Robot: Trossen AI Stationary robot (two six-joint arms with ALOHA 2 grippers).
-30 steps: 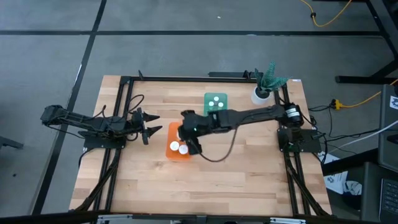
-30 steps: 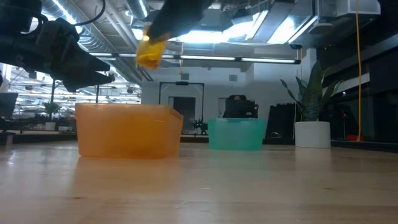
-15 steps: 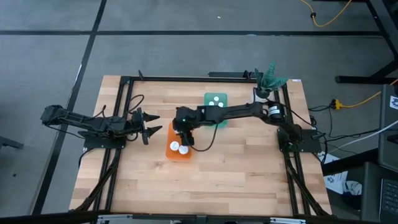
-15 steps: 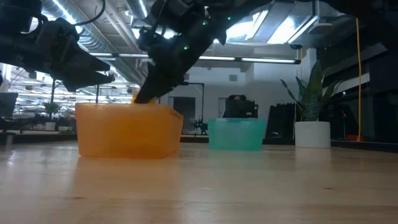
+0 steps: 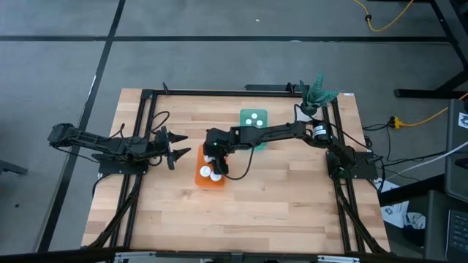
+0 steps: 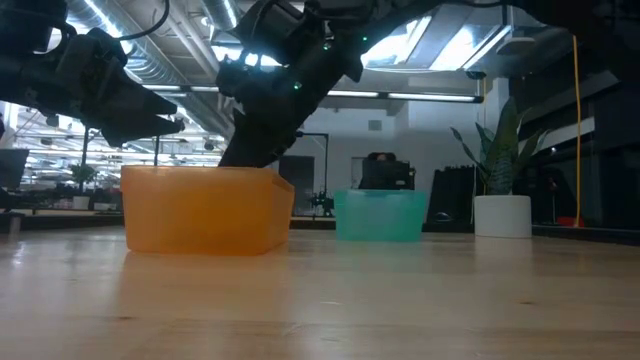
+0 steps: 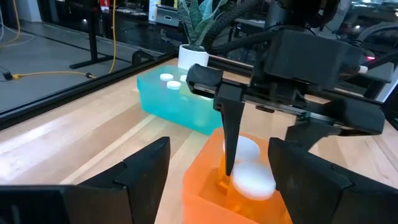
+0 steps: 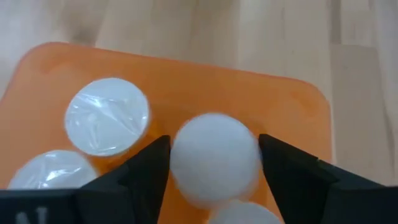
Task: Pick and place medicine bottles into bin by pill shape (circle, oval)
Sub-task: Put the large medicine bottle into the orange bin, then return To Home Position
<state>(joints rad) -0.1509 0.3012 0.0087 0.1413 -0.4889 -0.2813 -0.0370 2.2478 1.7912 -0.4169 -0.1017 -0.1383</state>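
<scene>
Inside the translucent orange plastic bin (image 5: 209,169), right pincer (image 8: 214,163) clamped on white-capped bottle (image 8: 215,155); release pending, no bottles left outside the bins.

Two bins sit mid-table: one bin (image 5: 210,169) nearer the left arm, the other bin (image 5: 254,124) just behind and to its right; bottles (image 5: 254,118) lie in each. The right gripper (image 5: 213,155) reaches into the nearer bin; the left gripper (image 5: 175,147) waits beside it; a plant pot (image 5: 307,111) stands at the far right corner.

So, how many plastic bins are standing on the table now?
2. The orange bin lies near the table's middle, with the right claw reaching into it; the teal bin sits behind it, nearer the plant pot.
</scene>
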